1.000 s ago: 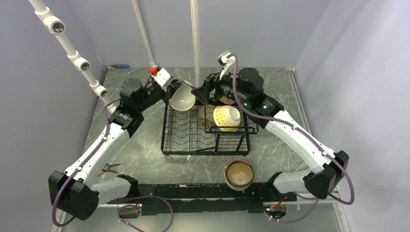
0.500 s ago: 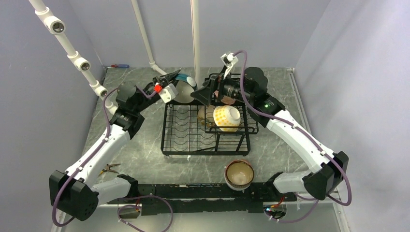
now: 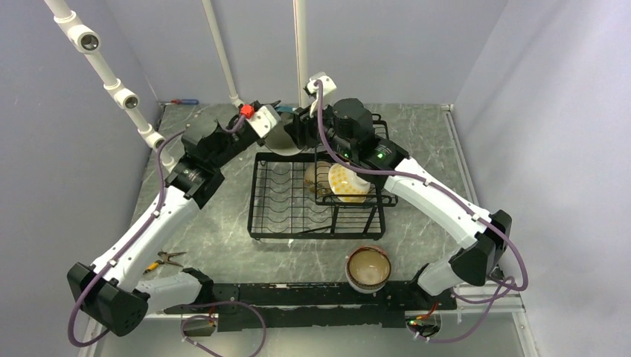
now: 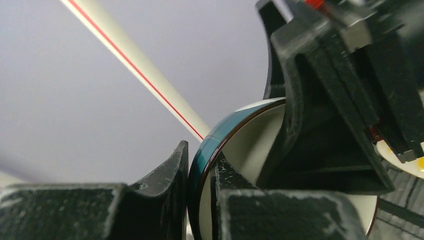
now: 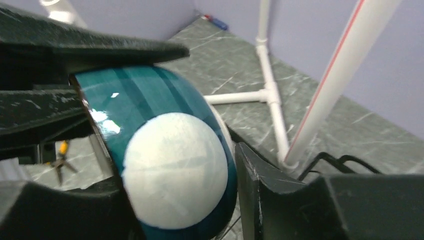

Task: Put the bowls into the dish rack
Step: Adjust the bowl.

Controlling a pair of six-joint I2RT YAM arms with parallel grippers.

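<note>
Above the dish rack's point(image 3: 312, 236) 11 o'clock corner, our left end effector point(image 4: 200, 162) pinches the teal-and-white bowl's point(image 5: 165, 125) rim while our right end effector point(image 5: 182, 190) brackets its body; we cannot tell if it grips. Releasing early, we judge, would drop the bowl onto the rack.

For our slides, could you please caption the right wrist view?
The left hand pinches the rim of the teal-and-white bowl while the right hand straddles it above the marbled table.

Two white arms point(image 3: 149, 223) w/ blk joints, purple cables point(image 3: 318, 111).
</note>
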